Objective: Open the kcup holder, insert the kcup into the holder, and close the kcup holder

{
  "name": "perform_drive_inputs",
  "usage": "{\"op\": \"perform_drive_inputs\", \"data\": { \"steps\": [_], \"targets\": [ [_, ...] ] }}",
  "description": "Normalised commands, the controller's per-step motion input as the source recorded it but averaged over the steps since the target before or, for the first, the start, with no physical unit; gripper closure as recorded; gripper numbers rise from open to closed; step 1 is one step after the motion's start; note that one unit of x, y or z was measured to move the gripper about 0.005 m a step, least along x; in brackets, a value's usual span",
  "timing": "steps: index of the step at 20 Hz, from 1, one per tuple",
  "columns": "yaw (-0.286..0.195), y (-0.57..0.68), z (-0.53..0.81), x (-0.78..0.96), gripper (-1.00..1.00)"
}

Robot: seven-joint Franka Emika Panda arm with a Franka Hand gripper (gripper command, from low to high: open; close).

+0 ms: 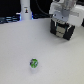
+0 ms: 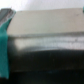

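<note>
Pale tabletop fills most of the exterior view, with a dark band of background along the far edge; one arm, one gripper and one kcup can be counted.

Kcup: a small round green pod with whitish and blue flecks, sitting alone on the table at about 6 o'clock in the exterior view, well apart from everything else.

Holder: cannot be made out; the black parts at about 2 o'clock in the exterior view, directly under the white gripper body, are the gripper's own fingers; whether the holder is open or closed cannot be told.

Gripper: positioned over bare table at about 2 o'clock, with no holder seen beneath it; finger spacing cannot be told from the exterior view.

Wrist view: teal tape at the side edges of the gripper's wide beige finger pads; between the teal edges, the gripper's own beige pad, with shiny and dark bands below it; whether the fingers touch anything cannot be told.

Arm base: a white upright column at about 11 o'clock in the exterior view, near the far edge.
</note>
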Motion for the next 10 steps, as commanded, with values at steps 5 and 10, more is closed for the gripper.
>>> {"op": "perform_drive_inputs", "data": {
  "steps": [5, 10],
  "targets": [
    [-0.085, -0.25, 0.23, 0.94, 1.00],
    [-0.084, -0.26, 0.22, 0.94, 1.00]
  ]
}}
